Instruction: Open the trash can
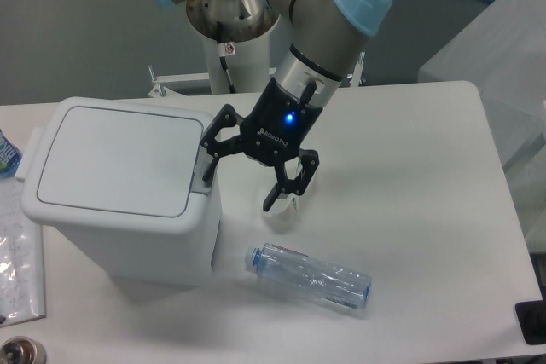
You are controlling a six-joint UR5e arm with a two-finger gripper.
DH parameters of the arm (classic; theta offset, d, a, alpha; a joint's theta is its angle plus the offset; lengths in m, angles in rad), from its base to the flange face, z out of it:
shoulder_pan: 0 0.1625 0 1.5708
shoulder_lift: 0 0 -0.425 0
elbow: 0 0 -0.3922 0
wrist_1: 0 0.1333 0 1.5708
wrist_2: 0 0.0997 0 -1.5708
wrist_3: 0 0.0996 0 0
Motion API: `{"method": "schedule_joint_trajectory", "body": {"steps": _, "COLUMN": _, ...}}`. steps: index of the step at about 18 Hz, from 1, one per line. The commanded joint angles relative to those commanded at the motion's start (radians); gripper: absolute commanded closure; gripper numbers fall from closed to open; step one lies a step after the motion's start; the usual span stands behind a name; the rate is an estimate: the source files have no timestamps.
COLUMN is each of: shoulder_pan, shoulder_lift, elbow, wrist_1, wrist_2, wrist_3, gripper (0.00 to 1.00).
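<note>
Trash can (119, 210): white body, white lid, w/ grey tab (201, 172) at rim. Gripper (239, 183): black fingers and housing, small blue lit LED, white lettering on body. Arm (328, 27): silver-grey tube sections w/ light blue joint caps. Bottle (311, 277): clear plastic, blue-tinted, blue cap end. Table (409, 176): plain white, no pattern. Back wall (77, 23): flat grey. Blue-printed pkg (7, 153) at left edge.

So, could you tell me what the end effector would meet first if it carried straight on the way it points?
Probably the trash can: the open end effector points down-left, one finger at the grey push-button tab. Depth is uncertain.
</note>
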Motion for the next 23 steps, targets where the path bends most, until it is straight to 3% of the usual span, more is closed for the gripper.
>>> {"method": "schedule_joint_trajectory", "body": {"steps": 9, "shoulder_pan": 0.002, "shoulder_lift": -0.002, "elbow": 0.037, "wrist_1": -0.002, "wrist_2": -0.002, "wrist_3": 0.002, "gripper": 0.00}}
{"method": "schedule_joint_trajectory", "body": {"steps": 17, "shoulder_pan": 0.093, "shoulder_lift": -0.058, "elbow": 0.126, "wrist_1": 0.005, "wrist_2": 0.000, "wrist_3": 0.028, "gripper": 0.00}}
{"method": "schedule_joint_trajectory", "body": {"steps": 19, "shoulder_pan": 0.115, "shoulder_lift": -0.075, "elbow": 0.123, "wrist_1": 0.005, "wrist_2": 0.009, "wrist_3": 0.092, "gripper": 0.00}}
{"method": "schedule_joint_trajectory", "body": {"steps": 23, "shoulder_pan": 0.172, "shoulder_lift": -0.101, "elbow": 0.101, "wrist_1": 0.003, "wrist_2": 0.133, "wrist_3": 0.268, "gripper": 0.00}}
